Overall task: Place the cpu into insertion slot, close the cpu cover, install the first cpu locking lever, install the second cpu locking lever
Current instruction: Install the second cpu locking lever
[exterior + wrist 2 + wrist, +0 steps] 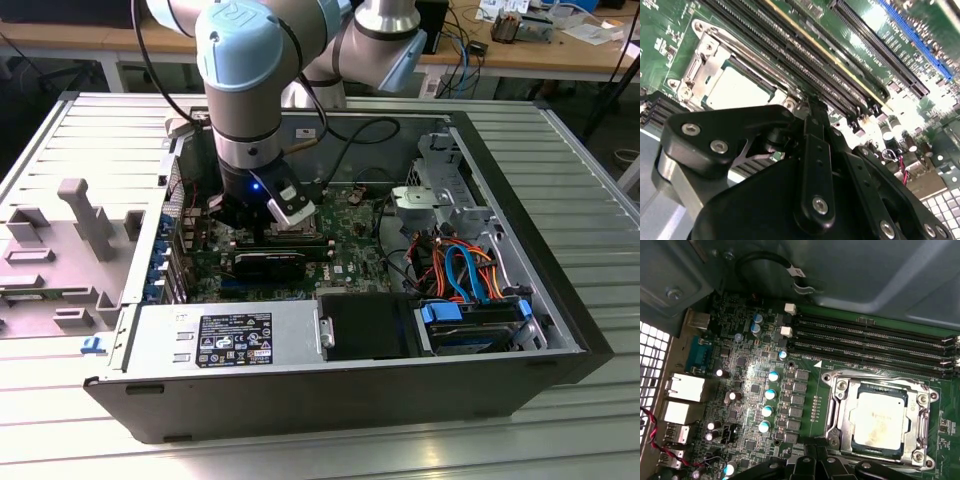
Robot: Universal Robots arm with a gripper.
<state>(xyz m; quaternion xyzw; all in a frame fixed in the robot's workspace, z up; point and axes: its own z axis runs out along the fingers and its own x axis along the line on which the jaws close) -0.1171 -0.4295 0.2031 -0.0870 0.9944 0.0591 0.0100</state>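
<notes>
I am a robot arm reaching down into an open computer case (560,330) that lies on its side on a ribbed metal table (600,180). In the exterior view, my gripper (262,222) hangs low over the green motherboard (355,250), toward the exterior view's left half of the case, just above a black card. In the first wrist view, the cpu (879,419) sits inside the insertion slot (840,412), its dull silver top facing up, and the cpu cover (920,390) lies flat around it as a silver frame, with the chip showing through its square cut-out. The long black memory slots (875,340) run just beside the socket. In the second wrist view, my black gripper body and linkages are close to the camera, with the same socket and chip (737,90) beyond them and the memory slots alongside. My jaws are closed, and I cannot see anything held between them.
</notes>
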